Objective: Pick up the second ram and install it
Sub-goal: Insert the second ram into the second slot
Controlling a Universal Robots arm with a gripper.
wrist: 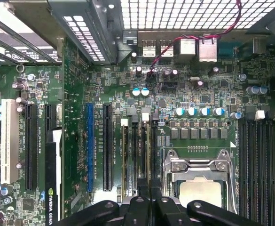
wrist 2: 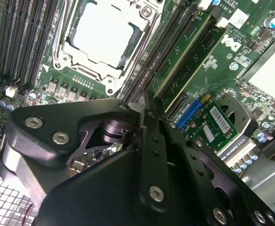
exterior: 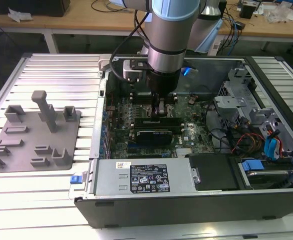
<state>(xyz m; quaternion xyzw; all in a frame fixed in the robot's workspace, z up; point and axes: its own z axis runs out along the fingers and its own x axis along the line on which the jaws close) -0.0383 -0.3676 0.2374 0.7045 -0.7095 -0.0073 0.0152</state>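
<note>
My gripper [exterior: 161, 111] reaches down into the open computer case [exterior: 101, 150], over the memory slots beside the processor socket [wrist 2: 102, 33]. Two green sticks stand side by side in slots in the second wrist view. The second ram [wrist 2: 186, 49] is the one nearer the socket, and its near end runs under my shut gripper [wrist 2: 141, 112]. The other green stick [wrist 2: 200, 59] stands just beyond it. Whether the fingertips touch the ram's top edge I cannot tell. In the first wrist view my gripper [wrist: 149, 203] hangs over the slots next to the socket [wrist: 199, 186].
A grey fixture [exterior: 33, 135] with several raised holders lies on the slatted table at the exterior view's left. A black-topped card [exterior: 156, 134] sits just in front of the gripper. Cables, a drive cage [exterior: 236, 107] and blue latches crowd the case's right side.
</note>
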